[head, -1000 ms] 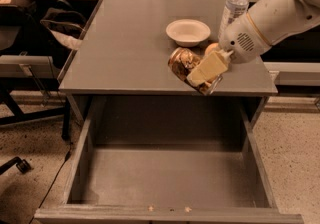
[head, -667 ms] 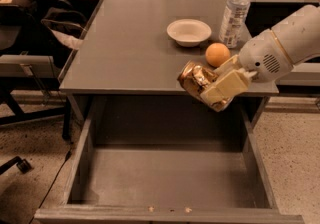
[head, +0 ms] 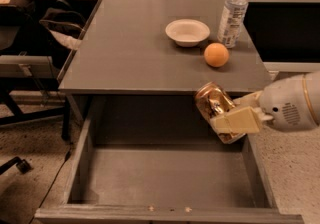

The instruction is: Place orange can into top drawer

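The orange can (head: 216, 106), brownish-gold with a shiny end, hangs tilted in my gripper (head: 231, 119), which is shut on it. The cream fingers (head: 237, 120) clamp the can's lower half. Can and gripper are in front of the desk edge, above the right rear part of the open top drawer (head: 165, 175). The drawer is wide and grey with a flat bare bottom, pulled fully out below the desk top. My arm (head: 292, 108) comes in from the right.
On the grey desk top (head: 135, 53) stand a white bowl (head: 187, 32), a round orange fruit (head: 216, 54) and a clear water bottle (head: 232, 14). A dark chair (head: 30, 68) is at the left. Speckled floor (head: 295, 168) lies to the right.
My gripper has carried the can off the desk top, forward and down past the front edge, to a spot over the open drawer's right side. The orange fruit is now uncovered.
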